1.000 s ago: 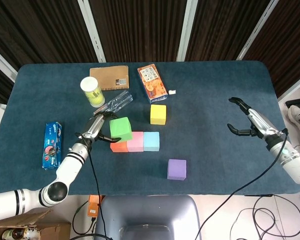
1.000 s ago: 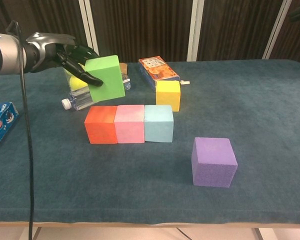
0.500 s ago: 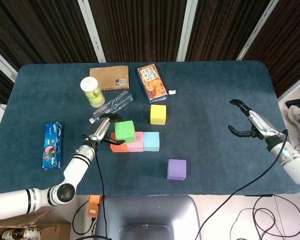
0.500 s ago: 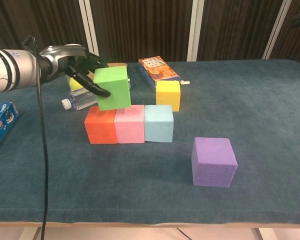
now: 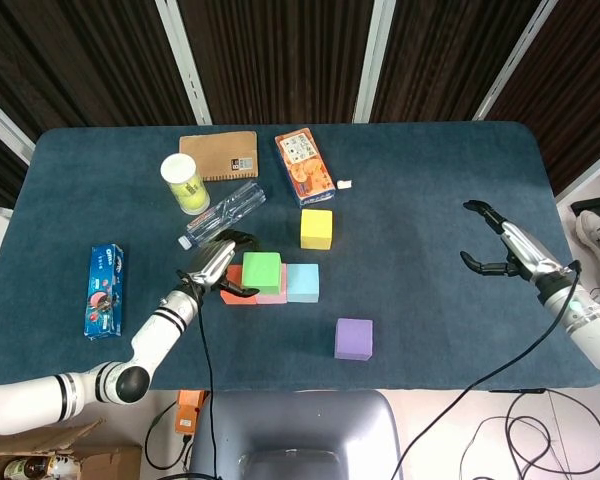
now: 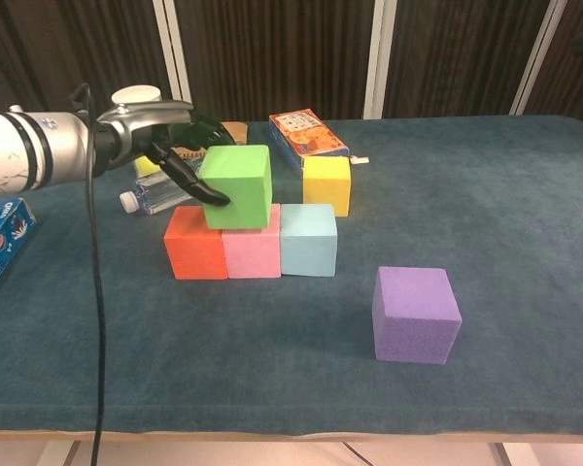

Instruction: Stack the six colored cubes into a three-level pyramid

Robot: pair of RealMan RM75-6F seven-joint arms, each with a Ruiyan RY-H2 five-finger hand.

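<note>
An orange cube [image 6: 194,243], a pink cube [image 6: 252,253] and a light blue cube [image 6: 308,240] stand in a row on the table. My left hand [image 6: 180,150] grips a green cube [image 6: 238,186] [image 5: 261,272] that sits over the seam of the orange and pink cubes; I cannot tell whether it rests on them. Behind the row stands a yellow cube [image 6: 327,184]. A purple cube [image 6: 416,314] stands alone at the front right. My right hand [image 5: 500,245] hovers open at the table's right side, holding nothing.
A clear bottle [image 5: 223,211], a yellow-filled canister [image 5: 184,184], a brown book [image 5: 220,155] and an orange snack box [image 5: 304,166] lie behind the cubes. A blue packet [image 5: 104,290] lies at the left. A small white scrap [image 5: 345,184] is near the box.
My left hand has carried the green cube right and down, from above the orange cube to on top of the orange and pink cubes. The right hand has hardly moved.
</note>
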